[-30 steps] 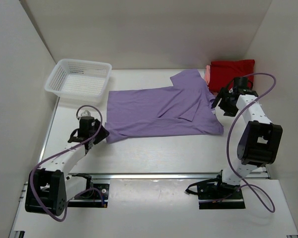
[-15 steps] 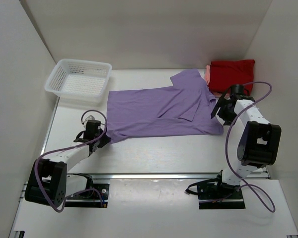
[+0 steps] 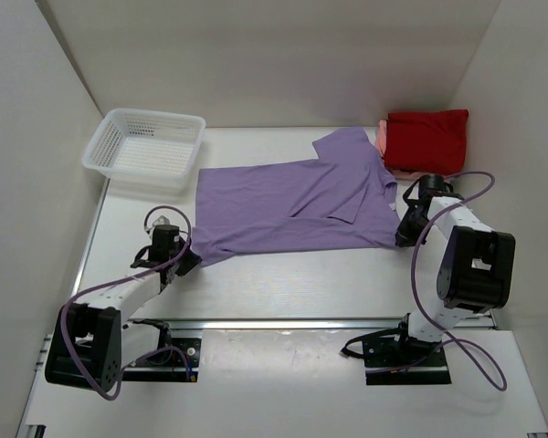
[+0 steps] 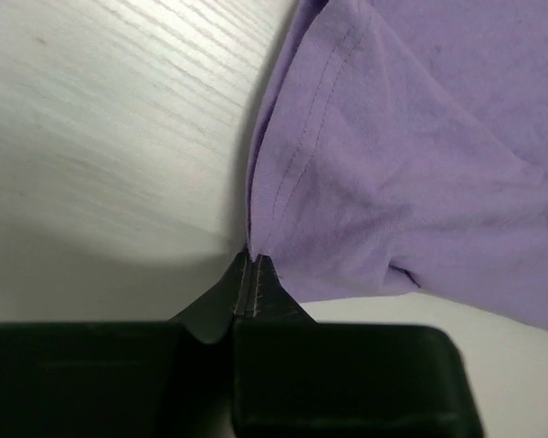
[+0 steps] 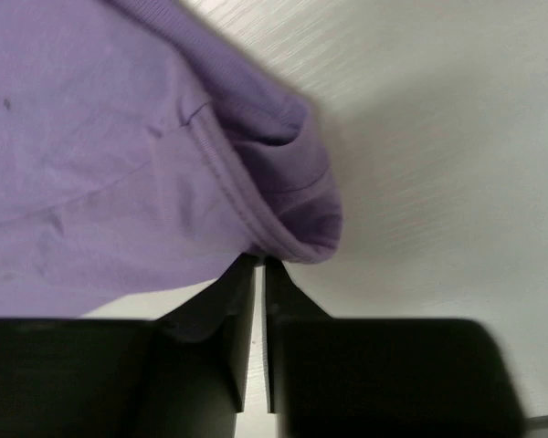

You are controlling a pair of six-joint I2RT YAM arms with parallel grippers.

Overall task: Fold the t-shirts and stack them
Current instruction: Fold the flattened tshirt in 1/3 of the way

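Lavender t-shirt (image 3: 292, 205) is lying partly folded on the table (image 3: 283, 283). The left gripper (image 4: 253, 265) is pinching its near left hem corner with jaws closed. The right gripper (image 5: 258, 265) is closing onto the near right corner, apparently so both can lift that edge for folding.

Partly folded lavender shirt (image 3: 292, 205); left hand (image 3: 190, 258), right hand (image 3: 403, 239) at its near corners.
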